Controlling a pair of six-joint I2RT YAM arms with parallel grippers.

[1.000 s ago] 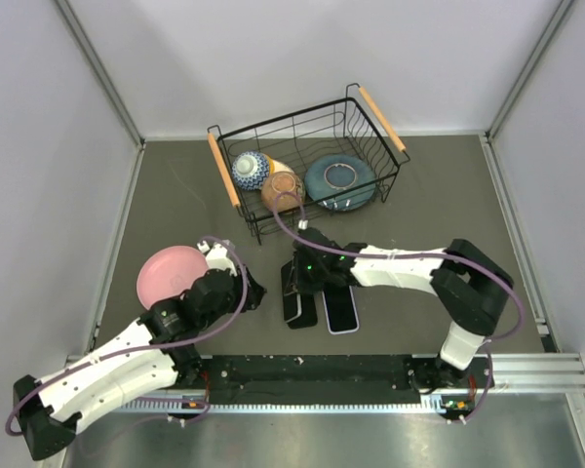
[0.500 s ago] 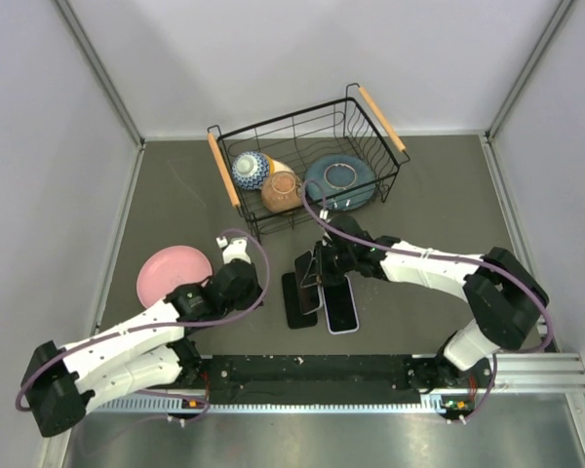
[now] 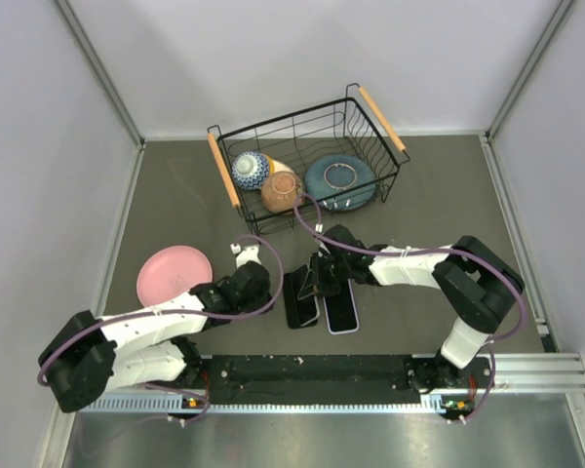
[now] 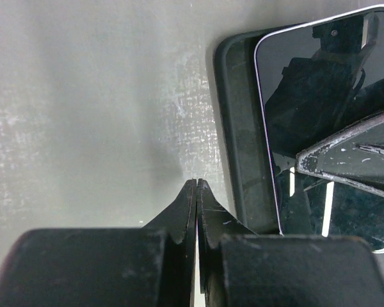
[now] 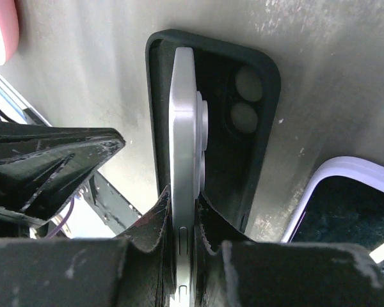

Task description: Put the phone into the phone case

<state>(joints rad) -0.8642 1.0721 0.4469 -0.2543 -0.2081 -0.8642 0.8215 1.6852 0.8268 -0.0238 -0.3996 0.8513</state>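
Near the middle of the tabletop's near edge, the right gripper point(image 5: 183, 195) pinches the phone point(image 5: 182, 115), standing on edge in the dark phone case point(image 5: 269, 109), while the left gripper point(image 4: 196, 185), jaws closed and empty, sits just beside the case.

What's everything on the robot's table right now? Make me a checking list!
Surface: grey table, scuffed.
Job's things: phone held on edge, tilted into the dark case, not lying flat in it yet.
Clutter: lavender-rimmed phone beside the case; pink plate; wire basket holding bowls and a teal dish.
Grippers: right gripper shut on the phone; left gripper shut, empty, beside the case.
Cables: purple cables loop along both arms.
Surroundings: pale walls; metal rails along the table's edges.
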